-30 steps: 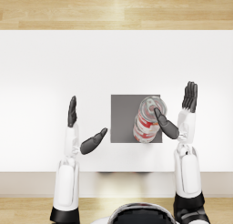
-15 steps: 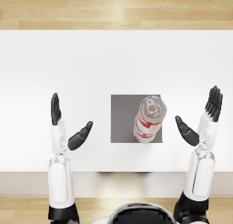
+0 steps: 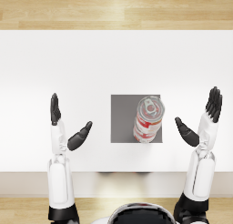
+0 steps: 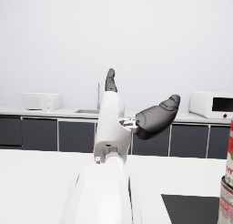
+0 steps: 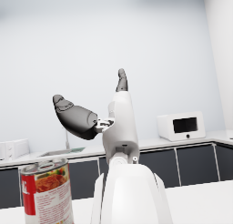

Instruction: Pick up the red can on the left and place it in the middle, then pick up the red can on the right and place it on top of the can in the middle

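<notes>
Two red-and-white cans (image 3: 148, 119) stand as one upright stack on the right part of a dark grey mat (image 3: 122, 123) in the middle of the white table. The upper can (image 5: 45, 191) shows beside my right forearm, and the stack's edge (image 4: 227, 182) shows in the left wrist view. My right hand (image 3: 202, 123) hovers to the right of the stack, fingers spread, clear of it and holding nothing. My left hand (image 3: 63, 125) is well to the left of the mat, also spread and empty. Both hands (image 4: 136, 109) (image 5: 98, 114) appear raised with thumbs apart.
The white table (image 3: 113, 63) stretches wide behind the mat, with its front edge just before my arms. A wooden floor (image 3: 113, 9) lies beyond it. The wrist views show a kitchen counter with a microwave (image 4: 213, 104) far behind.
My right hand has left the can stack and drawn off to the right. My left hand has moved farther left. The stack stays put on the mat.
</notes>
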